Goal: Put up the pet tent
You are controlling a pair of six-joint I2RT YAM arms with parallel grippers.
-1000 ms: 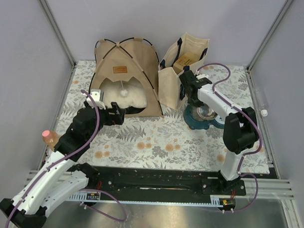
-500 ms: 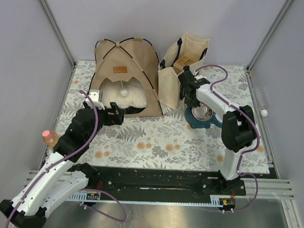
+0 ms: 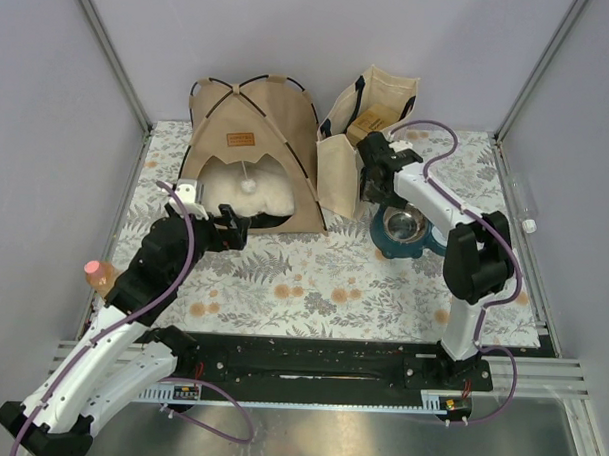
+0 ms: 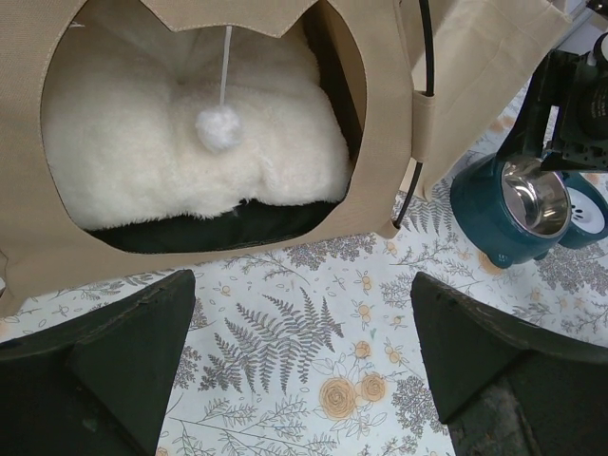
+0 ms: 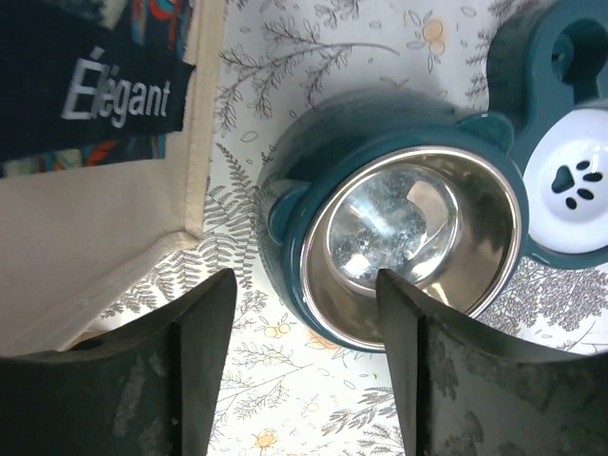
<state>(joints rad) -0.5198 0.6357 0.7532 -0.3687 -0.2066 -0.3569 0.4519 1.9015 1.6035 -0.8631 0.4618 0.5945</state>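
The pet tent (image 3: 278, 127) stands upright at the back left of the table, tan with black poles and an arched doorway (image 4: 380, 114). A white pom-pom (image 4: 218, 128) hangs on a string in the doorway, in front of a fluffy white pillow (image 4: 142, 142) lying inside. My left gripper (image 4: 302, 285) is open just in front of the doorway, well above the mat, with nothing between its fingers; from above, the left gripper (image 3: 232, 229) sits at the tent's front edge. My right gripper (image 5: 304, 280) is open above the near rim of a teal pet bowl (image 5: 418, 237), holding nothing.
A cream tote bag (image 3: 342, 169) with navy handles stands right of the tent, close to my right gripper (image 3: 371, 185). The teal double bowl (image 3: 404, 230) sits on the floral mat. A pink-capped bottle (image 3: 98, 274) lies at the left edge.
My right gripper has opened and shifted slightly, still over the bowl's rim. The left arm has not moved.
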